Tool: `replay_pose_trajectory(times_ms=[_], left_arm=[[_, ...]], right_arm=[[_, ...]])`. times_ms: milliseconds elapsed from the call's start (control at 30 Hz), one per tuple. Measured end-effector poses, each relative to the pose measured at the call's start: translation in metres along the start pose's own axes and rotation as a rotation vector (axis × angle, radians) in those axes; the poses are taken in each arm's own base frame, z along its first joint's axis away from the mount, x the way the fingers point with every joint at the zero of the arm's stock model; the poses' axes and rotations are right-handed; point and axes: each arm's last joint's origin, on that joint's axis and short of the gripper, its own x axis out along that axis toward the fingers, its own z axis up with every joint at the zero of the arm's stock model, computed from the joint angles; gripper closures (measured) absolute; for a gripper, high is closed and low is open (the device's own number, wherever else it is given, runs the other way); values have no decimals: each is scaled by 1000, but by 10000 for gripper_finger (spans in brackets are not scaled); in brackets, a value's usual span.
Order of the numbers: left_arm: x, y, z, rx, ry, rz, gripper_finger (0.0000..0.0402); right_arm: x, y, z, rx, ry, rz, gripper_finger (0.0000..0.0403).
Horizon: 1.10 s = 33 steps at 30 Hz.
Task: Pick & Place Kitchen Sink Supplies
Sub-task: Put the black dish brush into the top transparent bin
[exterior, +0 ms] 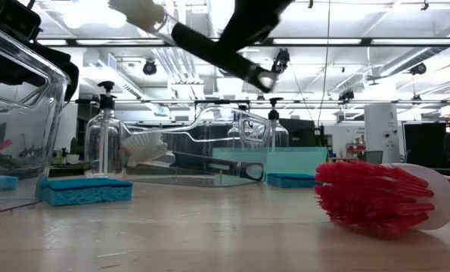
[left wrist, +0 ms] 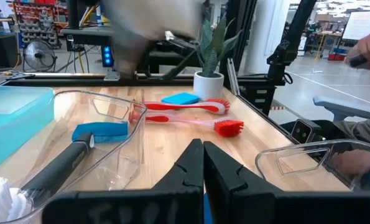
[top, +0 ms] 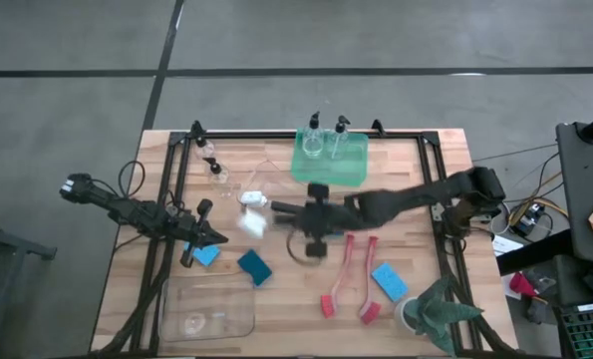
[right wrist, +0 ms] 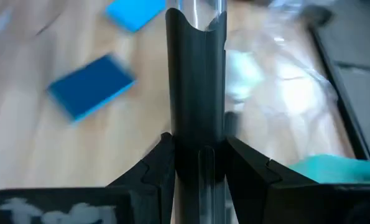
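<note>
Carrying is the step in hand. By the table's [top: 127, 299] left edge, my left gripper [top: 214, 237] waits clenched on nothing. Mid-table, my right gripper [top: 311, 217] clasps the black brush [exterior: 202, 41] by its handle, lifted clear of the wood. Its long axis runs across the table, white bristles toward the left edge. Next, I judge, comes a level carry to a bin, then release.

free: bare table [top: 276, 314] front-centre | blocked: red brushes [top: 351, 279], plant [top: 438, 314] front-right
</note>
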Motion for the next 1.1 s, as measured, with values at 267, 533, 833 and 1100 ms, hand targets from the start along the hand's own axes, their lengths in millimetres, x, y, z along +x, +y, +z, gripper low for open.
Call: replay_pose_trajectory(times_ms=[267,533,833,1100], left_arm=[[0,0,0,0,3,0,399],[0,0,0,1,4,0,399],[0,0,-1,1,5,1,399],[0,0,0,1,5,0,399]], right_arm=[[23,-78,-2,360,13,-29,294],[63,-105,-23,472,118,-46,294],[87,-97,-44,461,264,-47,294],[97,-91,-58,381,382,-37,294]])
